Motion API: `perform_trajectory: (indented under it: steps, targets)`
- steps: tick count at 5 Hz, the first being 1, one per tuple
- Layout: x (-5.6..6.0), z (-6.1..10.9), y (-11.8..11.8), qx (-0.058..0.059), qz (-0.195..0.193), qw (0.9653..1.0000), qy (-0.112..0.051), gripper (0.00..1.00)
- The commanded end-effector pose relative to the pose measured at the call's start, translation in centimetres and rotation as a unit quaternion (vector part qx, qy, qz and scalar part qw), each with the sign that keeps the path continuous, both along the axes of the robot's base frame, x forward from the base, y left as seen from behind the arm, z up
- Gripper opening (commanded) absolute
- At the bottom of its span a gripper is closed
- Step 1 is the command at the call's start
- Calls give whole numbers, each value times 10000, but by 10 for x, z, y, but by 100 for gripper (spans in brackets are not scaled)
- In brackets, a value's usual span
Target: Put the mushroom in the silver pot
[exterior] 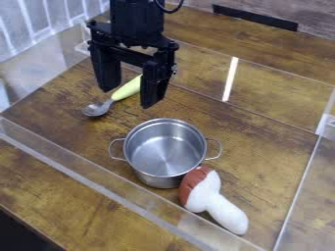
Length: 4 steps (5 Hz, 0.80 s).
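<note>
The mushroom [213, 200] lies on its side on the table [275, 118], its reddish-brown cap touching or just short of the silver pot [163, 150] at the pot's near right, its white stem pointing away toward the lower right. The pot stands upright and looks empty. The pincer [127, 80] hangs well apart from both, up at the far left, pointing down with its dark fingers spread wide and nothing between them.

The risks lie in that closeness. A finger coming down on the cap side may strike the pot's rim or shove the pot aside. The rounded cap and smooth stem could roll or slip out of a shallow grip. The mushroom looks about as long as the pot is wide, so if released level it could bridge the rim instead of dropping in.

Behind the pincer, a grey spoon [96, 108] with a slim yellow-green handle is partly hidden by the fingers. Whether cap and pot truly touch cannot be told, and the clear wall edges [230, 78] glare.
</note>
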State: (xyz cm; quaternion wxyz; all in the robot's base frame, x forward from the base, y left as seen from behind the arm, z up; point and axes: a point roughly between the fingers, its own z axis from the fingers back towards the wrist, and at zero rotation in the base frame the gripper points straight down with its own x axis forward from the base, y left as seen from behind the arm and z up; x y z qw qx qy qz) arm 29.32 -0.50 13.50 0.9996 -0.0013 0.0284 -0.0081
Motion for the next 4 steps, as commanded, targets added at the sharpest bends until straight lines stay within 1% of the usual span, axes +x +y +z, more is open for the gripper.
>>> perform_trajectory:
  steps: [1,2,3,4]
  targets:
    - [-3,-11,-3,-18,-195,9997,147,100]
    - [-5,-19,-14,-22,-893,9957,245,100]
    - [-8,-25,-41,-9,-2005,9794,220,100]
    - [-9,-30,-70,-5,-3048,9522,183,100]
